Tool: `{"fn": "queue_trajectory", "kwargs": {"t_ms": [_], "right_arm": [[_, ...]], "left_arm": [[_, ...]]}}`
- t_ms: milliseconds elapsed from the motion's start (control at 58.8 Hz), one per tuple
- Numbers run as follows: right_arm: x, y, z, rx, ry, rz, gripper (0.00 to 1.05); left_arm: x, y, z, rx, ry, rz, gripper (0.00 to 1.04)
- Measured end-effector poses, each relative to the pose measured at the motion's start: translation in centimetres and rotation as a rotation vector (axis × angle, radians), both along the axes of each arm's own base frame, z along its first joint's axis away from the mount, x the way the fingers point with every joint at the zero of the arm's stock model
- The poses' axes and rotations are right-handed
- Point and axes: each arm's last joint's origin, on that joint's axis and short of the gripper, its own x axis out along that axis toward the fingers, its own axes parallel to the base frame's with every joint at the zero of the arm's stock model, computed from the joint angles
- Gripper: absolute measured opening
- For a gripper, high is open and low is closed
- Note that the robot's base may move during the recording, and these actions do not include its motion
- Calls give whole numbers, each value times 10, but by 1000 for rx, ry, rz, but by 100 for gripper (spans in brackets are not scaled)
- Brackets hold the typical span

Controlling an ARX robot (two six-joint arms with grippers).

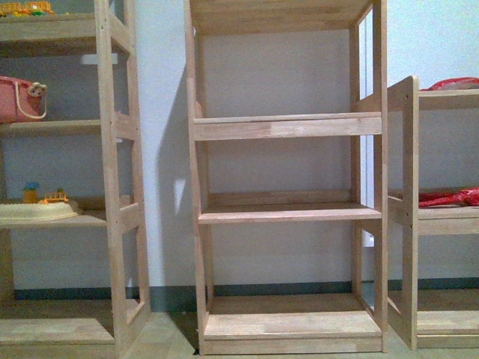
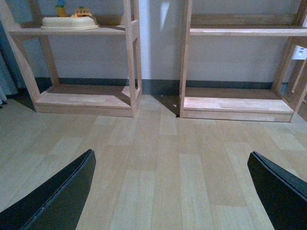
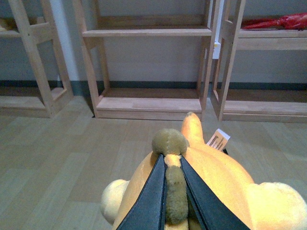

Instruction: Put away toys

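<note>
In the right wrist view my right gripper [image 3: 171,160] is shut on the orange-yellow plush animal [image 3: 225,182], pinching an olive-brown nub [image 3: 169,142] and the ridge behind it between its dark fingers [image 3: 152,196]. The plush hangs above the wooden floor, a white tag [image 3: 218,140] on its far side. In the left wrist view my left gripper [image 2: 170,179] is open and empty, its two black fingers [image 2: 57,196] wide apart over bare floor. Neither arm nor the plush shows in the front view.
An empty wooden shelf unit [image 1: 288,213] stands straight ahead against the wall. A shelf unit to the left [image 1: 112,172] holds a pink bag [image 1: 21,99] and a cream tray with small toys [image 1: 37,209]. The unit at the right [image 1: 441,221] holds red fabric [image 1: 449,197].
</note>
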Motion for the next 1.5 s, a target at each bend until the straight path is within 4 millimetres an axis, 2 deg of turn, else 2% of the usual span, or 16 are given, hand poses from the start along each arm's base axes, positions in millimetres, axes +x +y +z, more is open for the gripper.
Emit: {"fn": "queue_trajectory", "kwargs": {"t_ms": [1497], "right_arm": [[0, 0, 0, 0, 0, 2, 6]], "left_arm": [[0, 0, 0, 0, 0, 1, 99]]}}
